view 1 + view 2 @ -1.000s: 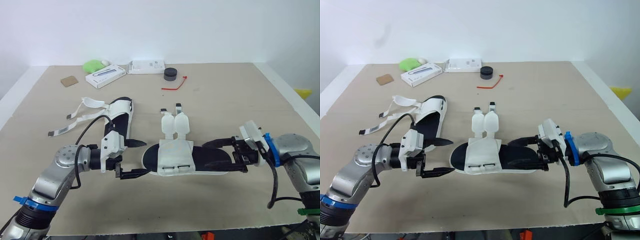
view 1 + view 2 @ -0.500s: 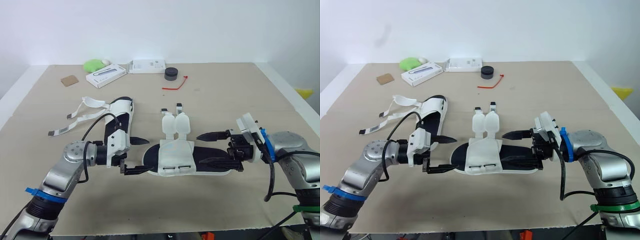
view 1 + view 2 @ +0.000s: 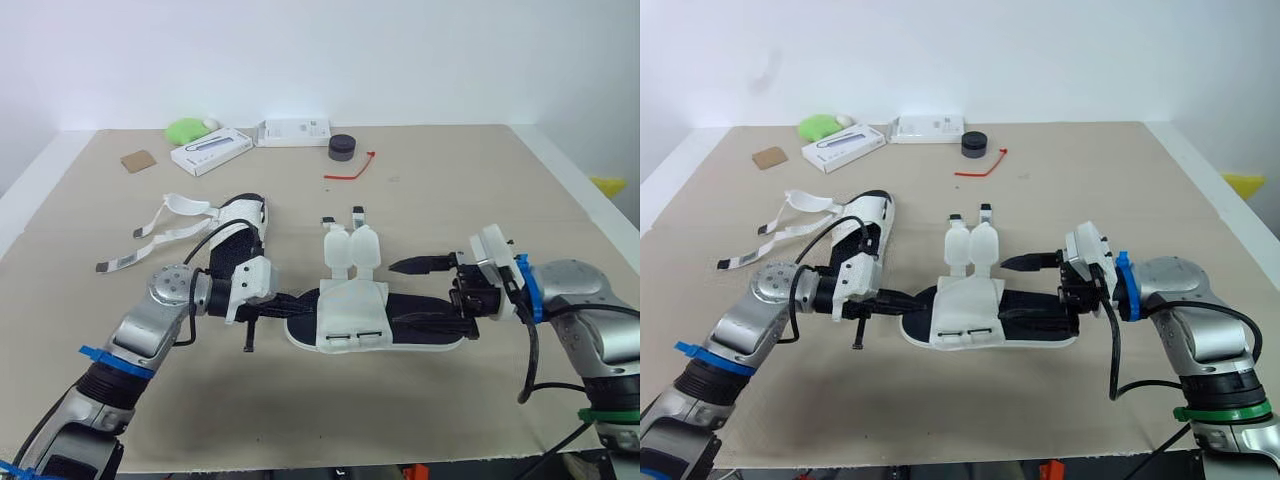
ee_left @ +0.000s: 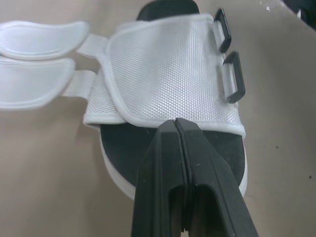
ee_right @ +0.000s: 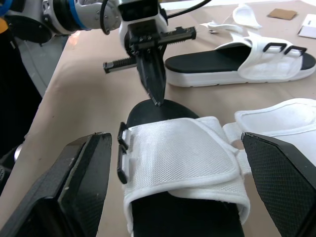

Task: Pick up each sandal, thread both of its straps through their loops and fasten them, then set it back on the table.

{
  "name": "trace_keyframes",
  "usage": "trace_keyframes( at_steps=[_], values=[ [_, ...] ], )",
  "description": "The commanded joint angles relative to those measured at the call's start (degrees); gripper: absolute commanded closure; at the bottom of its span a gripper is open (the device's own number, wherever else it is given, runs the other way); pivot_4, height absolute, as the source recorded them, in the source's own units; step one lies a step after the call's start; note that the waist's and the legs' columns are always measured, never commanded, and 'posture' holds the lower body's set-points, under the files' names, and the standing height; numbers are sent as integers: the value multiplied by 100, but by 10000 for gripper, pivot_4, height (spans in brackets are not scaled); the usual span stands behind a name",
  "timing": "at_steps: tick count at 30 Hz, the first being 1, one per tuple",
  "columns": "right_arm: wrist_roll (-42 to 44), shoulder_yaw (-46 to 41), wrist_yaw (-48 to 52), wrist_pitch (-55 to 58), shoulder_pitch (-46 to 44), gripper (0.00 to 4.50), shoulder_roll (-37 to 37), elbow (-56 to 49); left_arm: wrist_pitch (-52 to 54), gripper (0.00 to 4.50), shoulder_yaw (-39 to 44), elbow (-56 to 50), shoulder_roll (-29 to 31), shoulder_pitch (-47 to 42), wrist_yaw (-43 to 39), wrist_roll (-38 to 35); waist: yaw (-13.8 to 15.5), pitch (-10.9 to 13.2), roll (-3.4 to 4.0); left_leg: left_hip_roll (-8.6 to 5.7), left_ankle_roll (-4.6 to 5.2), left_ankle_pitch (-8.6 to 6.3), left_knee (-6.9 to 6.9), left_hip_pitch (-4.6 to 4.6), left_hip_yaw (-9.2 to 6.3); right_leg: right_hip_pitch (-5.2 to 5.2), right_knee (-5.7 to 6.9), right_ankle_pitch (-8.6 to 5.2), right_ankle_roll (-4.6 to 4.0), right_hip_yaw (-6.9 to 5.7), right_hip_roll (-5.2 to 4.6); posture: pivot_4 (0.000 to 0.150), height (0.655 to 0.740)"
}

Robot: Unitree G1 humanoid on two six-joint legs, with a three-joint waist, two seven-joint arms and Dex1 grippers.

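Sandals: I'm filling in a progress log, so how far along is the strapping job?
Done: nothing yet. Both straps of the near sandal lie flat, outside its loops, and the far sandal has loose straps too. In hand: the open right gripper straddles one end of the near sandal, and the shut left gripper touches the other end. To do: lifting, threading, fastening and setting down both sandals.
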Motion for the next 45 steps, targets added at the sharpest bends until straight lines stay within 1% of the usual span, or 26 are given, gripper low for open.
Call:
trace_keyframes(
  at_steps=[1,6,13,18,21,24,27,33,34,36,38,41,45],
  values=[
    [187,-188,-244,209,-54,0,78,-205,-207,44603,-86,43,93,11,-94,210,1,0,0,0,0,0,0,0,0,0,0,0,0,-1,1,1500,7400],
    [367,-228,-599,618,-152,0,225,-214,-353,44603,-198,243,122,-39,-84,532,1,0,0,0,0,0,1,-2,-1,0,3,0,0,0,0,1500,7400],
    [189,-101,-592,543,-258,0,303,73,-412,44603,-257,429,92,-56,40,794,1,-1,0,-1,0,0,1,-1,0,2,2,1,1,0,0,1500,7400],
    [353,-115,-1063,1396,-526,0,376,292,-432,44603,-258,405,81,-14,61,811,0,-1,0,0,0,0,2,2,1,4,5,3,2,2,-1,1500,7400],
    [426,-113,-1440,2131,-922,0,442,596,-438,44603,-239,400,41,-63,97,799,-1,-1,1,-1,0,1,4,3,2,4,7,5,2,6,-1,1500,7400],
    [695,-244,-1892,3169,-1495,0,608,1066,-454,44603,-207,401,-8,-155,135,773,-1,-1,1,-1,0,1,8,2,4,4,7,8,4,8,-1,1500,7400],
    [784,-397,-2444,4176,-2324,0,856,1954,-522,44603,-208,403,-34,-230,149,793,-13,-1,1,-2,0,1,11,-5,4,2,6,11,3,9,-1,1500,7400],
    [885,-591,-2802,5576,-3259,0,1092,3159,-561,44603,-233,390,-72,-287,126,811,-5,-2,2,1,8,-3,10,-29,-2,-11,-1,14,-4,-1,-2,1500,7400],
    [839,-576,-2834,5722,-3358,0,1099,3339,-561,44603,-233,391,-79,-295,129,816,-5,-2,2,1,11,-5,10,-31,-3,-12,-2,26,-24,-1,-3,1500,7400],
    [721,-476,-2832,5896,-3500,0,1089,3669,-571,44603,-228,393,-87,-305,137,832,-5,-2,2,-1,14,-7,10,-35,-3,-13,-4,26,-25,-1,-7,1500,7400],
    [697,-584,-2885,6057,-3674,0,1167,4045,-572,44603,-212,362,-72,-284,134,835,-9,-2,2,-4,17,-8,10,-36,-2,-13,-7,26,-22,-1,-11,1500,7400],
    [663,-668,-2869,6065,-3880,0,1283,4397,-586,44603,-200,341,-54,-261,131,838,-15,-2,3,-5,18,-9,10,-37,0,-13,-8,26,-20,2,-11,1500,7400],
    [435,-865,-3103,5768,-4285,0,1547,5240,-601,44603,-197,325,-43,-243,156,857,-20,-2,3,-2,18,-9,10,-35,0,-15,-6,26,-18,1,-6,1500,7400]
  ],
)
